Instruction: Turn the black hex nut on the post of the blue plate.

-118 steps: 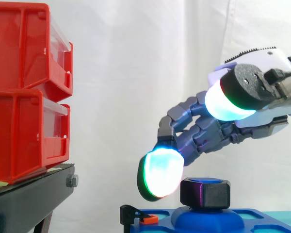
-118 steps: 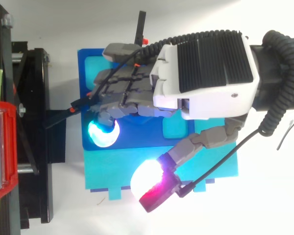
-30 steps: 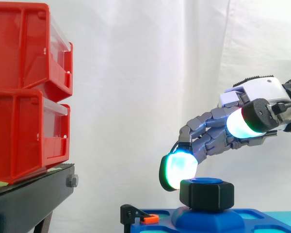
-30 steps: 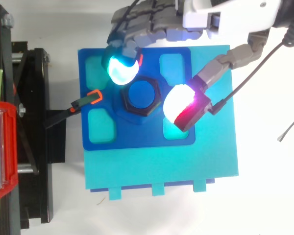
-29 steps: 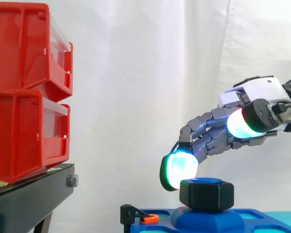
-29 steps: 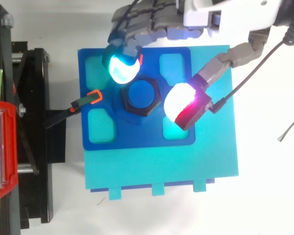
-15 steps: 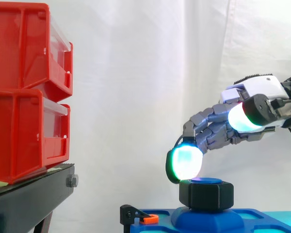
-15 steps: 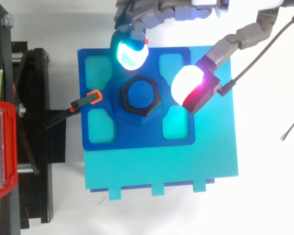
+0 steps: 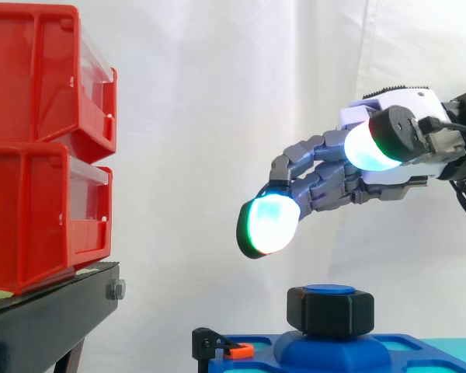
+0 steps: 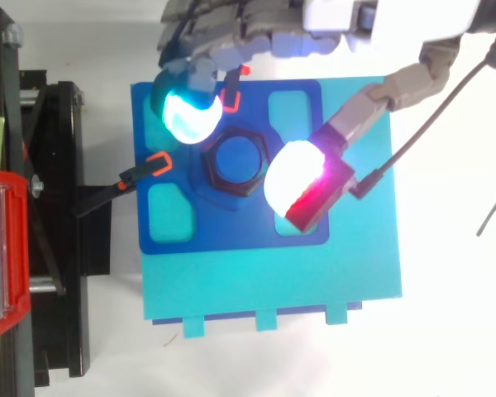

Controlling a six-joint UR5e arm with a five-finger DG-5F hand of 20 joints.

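Hand: the hand (image 9: 334,183) hovered clear above the nut, fingers loosely bent and spread wide from the thumb, gripping nothing.
Fingertips: one cyan-green pad (image 9: 268,225) hung up and left of the nut; in the top view the thumb's white-and-red pad (image 10: 293,186) sat on its other side.
Black hex nut: the black hex nut (image 10: 236,163) sat on the post (image 9: 330,290), untouched.
Blue plate: the blue plate (image 10: 231,236) lay on a teal base (image 10: 273,281).
Clamp: a black clamp (image 10: 149,165) with orange tips gripped the plate's edge.
Red bins: the red bins (image 9: 39,148) stood stacked on the black stand (image 9: 39,326).

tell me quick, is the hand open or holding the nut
Hand: open, holding nothing, clear above the black hex nut.
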